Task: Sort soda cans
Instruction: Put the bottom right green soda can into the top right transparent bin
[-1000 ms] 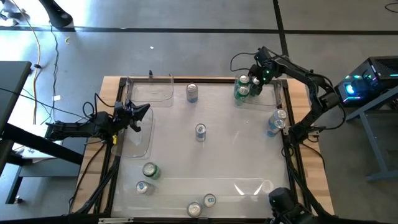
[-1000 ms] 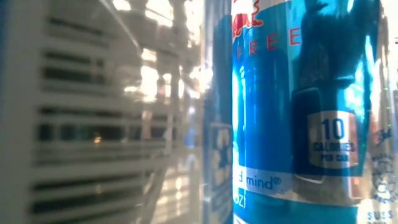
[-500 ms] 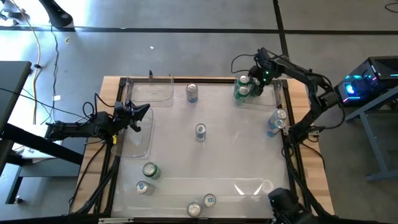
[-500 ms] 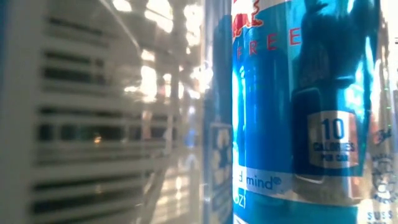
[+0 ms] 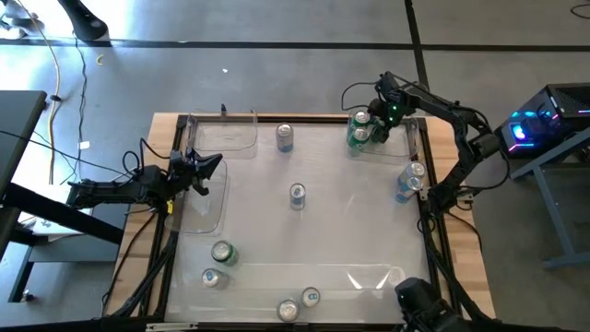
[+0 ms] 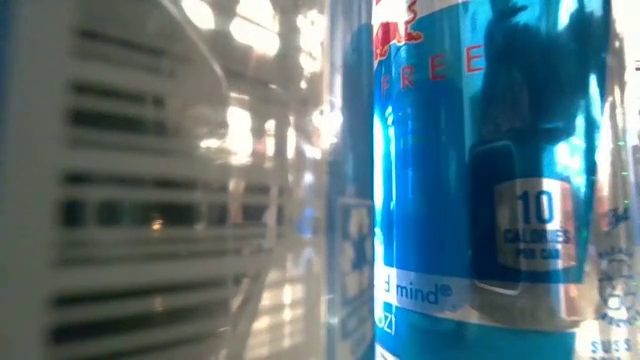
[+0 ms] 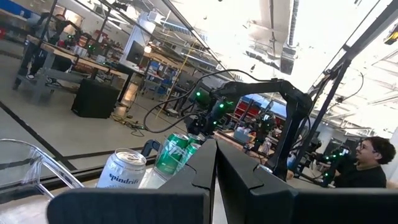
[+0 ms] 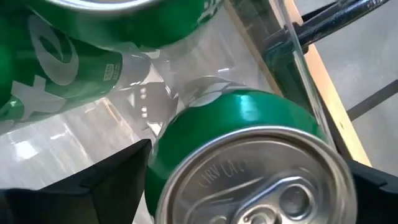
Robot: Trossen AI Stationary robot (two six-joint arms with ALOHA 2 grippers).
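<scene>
Right tool (image 5: 385, 118): fingers spread wide either side of an upright green can (image 8: 249, 155). By my read nothing is clamped; the can stands on its own in the clear tray (image 8: 292, 68) directly under the tool.

Just beyond that can, still under the tool: more green cans (image 5: 358, 136), packed together. You have at least two in this group, likely three; the tops overlap, so I cannot count them exactly.

A little way off, toward the arm's base: a blue pair (image 5: 411, 181) standing together.

Further out on the desk (image 5: 350, 221): six loose cans. One is near the far edge (image 5: 284, 136), one mid-desk (image 5: 297, 194), a green one (image 5: 223, 251) has a pale one (image 5: 212, 277) beside it, and two are at the near edge (image 5: 300, 303).

Farthest, across the desk: left tool (image 5: 210, 169), fingers closed, nothing in them, waiting over an empty tray (image 5: 207, 212).

Judgement: under halfway. Greens are mostly grouped; six cans are left to place.
</scene>
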